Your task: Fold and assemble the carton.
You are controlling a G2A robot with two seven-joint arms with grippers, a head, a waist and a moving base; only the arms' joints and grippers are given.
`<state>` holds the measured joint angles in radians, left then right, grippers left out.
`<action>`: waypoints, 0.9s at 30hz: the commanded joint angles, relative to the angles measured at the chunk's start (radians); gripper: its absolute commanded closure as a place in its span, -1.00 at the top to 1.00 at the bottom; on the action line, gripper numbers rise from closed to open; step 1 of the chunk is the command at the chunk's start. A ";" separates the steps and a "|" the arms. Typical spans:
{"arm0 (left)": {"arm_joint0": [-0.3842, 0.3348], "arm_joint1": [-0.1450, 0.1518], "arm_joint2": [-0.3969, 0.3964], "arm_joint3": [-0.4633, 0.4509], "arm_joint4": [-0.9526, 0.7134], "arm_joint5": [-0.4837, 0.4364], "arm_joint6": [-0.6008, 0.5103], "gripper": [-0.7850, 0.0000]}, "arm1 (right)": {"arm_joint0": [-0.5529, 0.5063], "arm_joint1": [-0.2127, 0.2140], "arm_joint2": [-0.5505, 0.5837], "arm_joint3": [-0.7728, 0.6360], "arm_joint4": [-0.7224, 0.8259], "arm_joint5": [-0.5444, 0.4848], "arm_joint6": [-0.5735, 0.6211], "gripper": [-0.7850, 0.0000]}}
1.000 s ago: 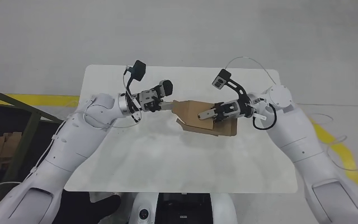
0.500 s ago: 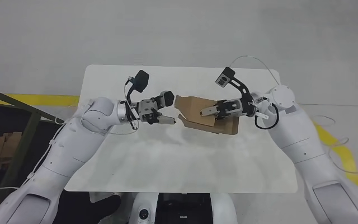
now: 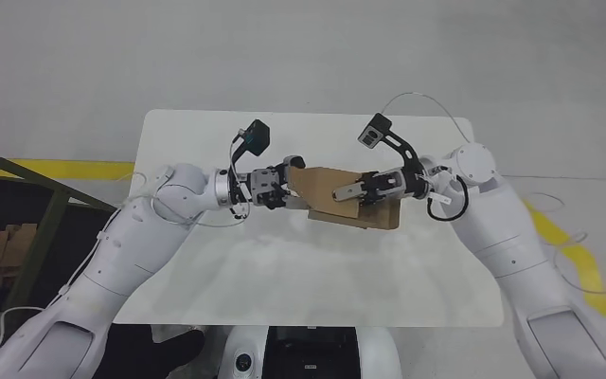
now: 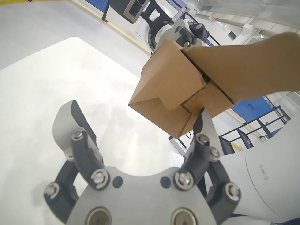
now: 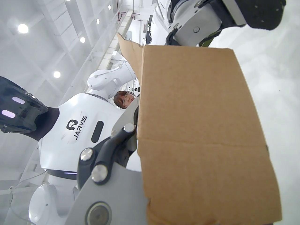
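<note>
White table (image 3: 237,275) on grey floor (image 3: 95,57). At frame centre I see the carton (image 3: 327,180) clamped by the right gripper (image 3: 343,193). The left gripper (image 4: 138,107) is spread wide, one finger touching the carton's folded end.

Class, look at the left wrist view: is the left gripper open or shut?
Open: the left gripper has its fingers wide apart, one by an end of the carton.

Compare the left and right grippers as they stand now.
The left gripper is open, fingers spread wide; the right gripper is shut on the carton. The left has just one finger at the carton's folded end; the right holds the carton up, clamped on a panel. Shared: both meet at the carton from opposite ends, above the table.
</note>
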<state>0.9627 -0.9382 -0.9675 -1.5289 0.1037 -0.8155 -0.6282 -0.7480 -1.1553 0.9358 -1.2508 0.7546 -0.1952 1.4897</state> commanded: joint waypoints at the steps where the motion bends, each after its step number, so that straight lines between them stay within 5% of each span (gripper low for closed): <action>1: -0.005 -0.003 0.004 0.002 -0.005 0.003 -0.001 1.00 | 0.000 -0.001 -0.002 -0.004 -0.002 0.001 0.000 -1.00; 12: -0.007 -0.007 -0.009 0.011 -0.015 0.003 0.007 1.00 | -0.003 -0.002 0.013 0.010 -0.023 0.004 -0.011 -1.00; 27: 0.054 0.030 -0.157 -0.006 -0.081 -0.015 -0.047 1.00 | -0.027 0.015 0.045 0.054 -0.174 0.056 -0.123 -1.00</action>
<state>1.0152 -0.9105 -1.1161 -1.5282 0.0301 -0.8333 -0.6700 -0.7736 -1.1408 0.9823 -1.1947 0.5883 -0.1427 1.3709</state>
